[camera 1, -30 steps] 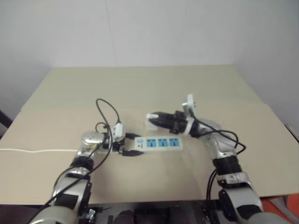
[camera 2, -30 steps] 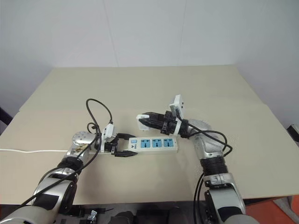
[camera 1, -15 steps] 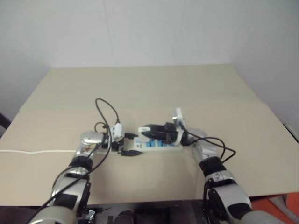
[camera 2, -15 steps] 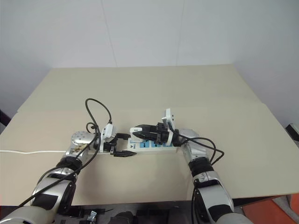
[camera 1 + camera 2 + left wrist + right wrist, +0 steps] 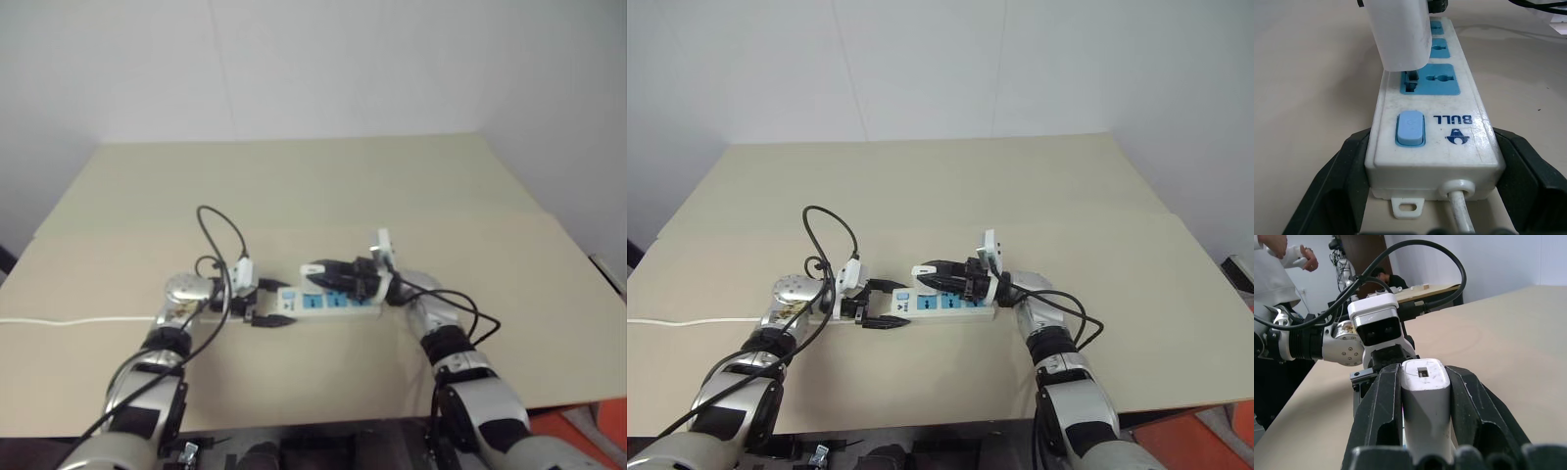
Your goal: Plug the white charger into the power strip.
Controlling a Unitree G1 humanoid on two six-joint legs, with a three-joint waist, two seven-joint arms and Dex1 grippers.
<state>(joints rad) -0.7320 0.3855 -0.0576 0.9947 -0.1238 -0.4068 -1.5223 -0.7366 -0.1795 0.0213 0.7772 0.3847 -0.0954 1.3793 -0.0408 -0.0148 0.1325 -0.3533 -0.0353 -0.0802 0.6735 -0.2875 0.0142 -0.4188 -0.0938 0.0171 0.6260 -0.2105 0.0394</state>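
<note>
The power strip lies on the beige table, its three blue sockets facing up. My left gripper is shut on its switch end, and the left wrist view shows a black finger on each side of the strip. My right gripper reaches in from the right, shut on the white charger. The charger stands upright with its lower end at the socket nearest the blue switch. Its prongs are hidden.
The strip's thin white cord runs left across the table to the edge. A black cable loops above my left wrist. A person stands beyond the table in the right wrist view.
My right gripper has come almost straight down with the charger, from higher up to just over the strip's socket nearest the switch. The left gripper has kept its hold on the strip.
</note>
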